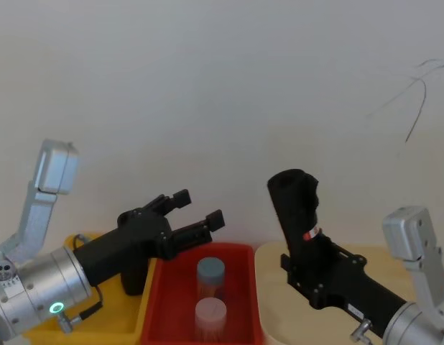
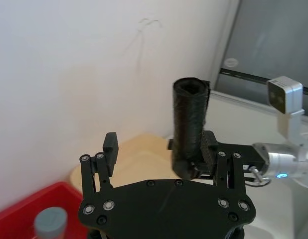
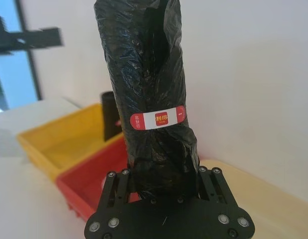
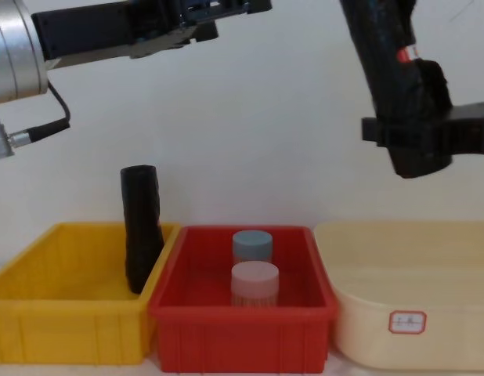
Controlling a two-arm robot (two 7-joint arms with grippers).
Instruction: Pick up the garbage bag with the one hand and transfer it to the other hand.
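The garbage bag (image 1: 297, 208), a thick black crinkly roll with a red-and-white label (image 3: 158, 118), stands upright in the air above the cream tub. My right gripper (image 1: 308, 248), the other hand with the blue ring, is shut on its lower end (image 3: 161, 164). From the side, the bag (image 4: 383, 63) rises out of that gripper (image 4: 410, 125). My left gripper (image 1: 199, 207), the one hand with the green ring, hangs open and empty above the red bin, a short gap left of the bag. In the left wrist view its fingers (image 2: 110, 144) frame the bag (image 2: 190, 124) farther off.
Three bins sit side by side below: a yellow bin (image 4: 62, 313) with a plain black roll (image 4: 140, 227) leaning in it, a red bin (image 4: 242, 321) holding two capped jars (image 4: 254, 270), and a cream tub (image 4: 406, 298). A white wall stands close behind.
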